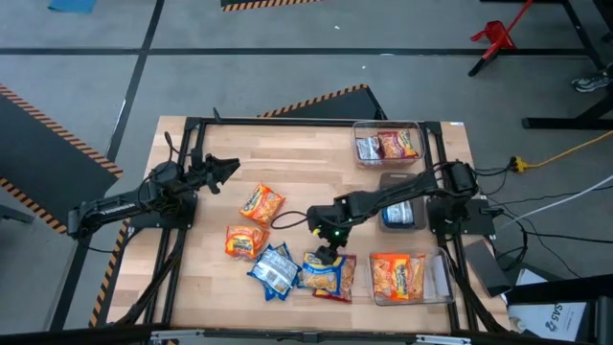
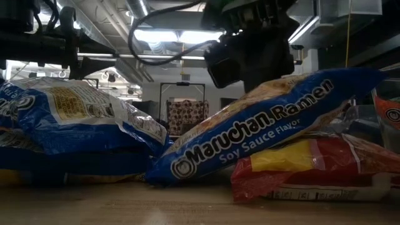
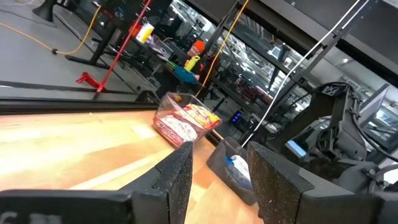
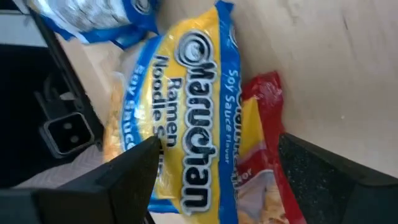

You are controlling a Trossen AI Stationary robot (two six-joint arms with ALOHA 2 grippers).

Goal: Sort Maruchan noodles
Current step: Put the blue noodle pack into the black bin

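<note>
1. The right gripper (image 1: 330, 257) is hanging low over the blue-and-yellow soy sauce packet (image 1: 323, 273) in the lower centre of the high view, its jaws spread wide to either side of the packet in the right wrist view, gripping nothing yet. That spacing is probably meant to let the fingers straddle the packet.
2. The soy sauce packet (image 4: 186, 124) is lying tilted across a dark red packet (image 4: 264, 155), so its upper edge is raised off the desk (image 1: 287, 158), which probably makes it the easier one to pinch.
3. Another blue packet (image 1: 275, 269) is sitting just to its left, and two orange packets (image 1: 261, 203) are lying loose further up and left.
4. Three bins (image 1: 388, 144) are lining the right edge of the frame, each already carrying noodles by colour, so sorting looks partly done.
5. The left gripper (image 1: 222, 171) is waiting at the upper left of the desk, jaws apart and empty.
</note>
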